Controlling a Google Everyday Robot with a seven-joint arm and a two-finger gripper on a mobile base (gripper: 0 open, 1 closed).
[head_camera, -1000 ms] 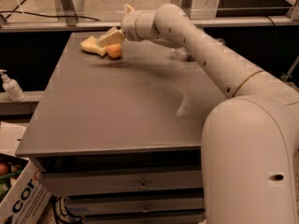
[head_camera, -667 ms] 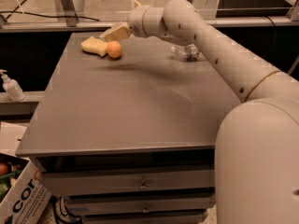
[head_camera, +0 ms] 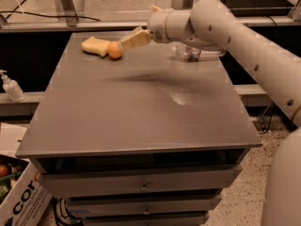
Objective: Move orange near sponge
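The orange sits on the grey table at the back left, touching the right end of the pale yellow sponge. My gripper hovers just right of the orange and slightly above it, its tip pointing down-left at the fruit. It holds nothing that I can see. The arm reaches in from the right across the back of the table.
A clear plastic bottle lies on its side at the back right, under the arm. A soap dispenser stands on a ledge to the left. A cardboard box sits on the floor at lower left. Drawers are under the tabletop.
The gripper has drawn back to the right and up, away from the orange. The orange and sponge lie together where they were.
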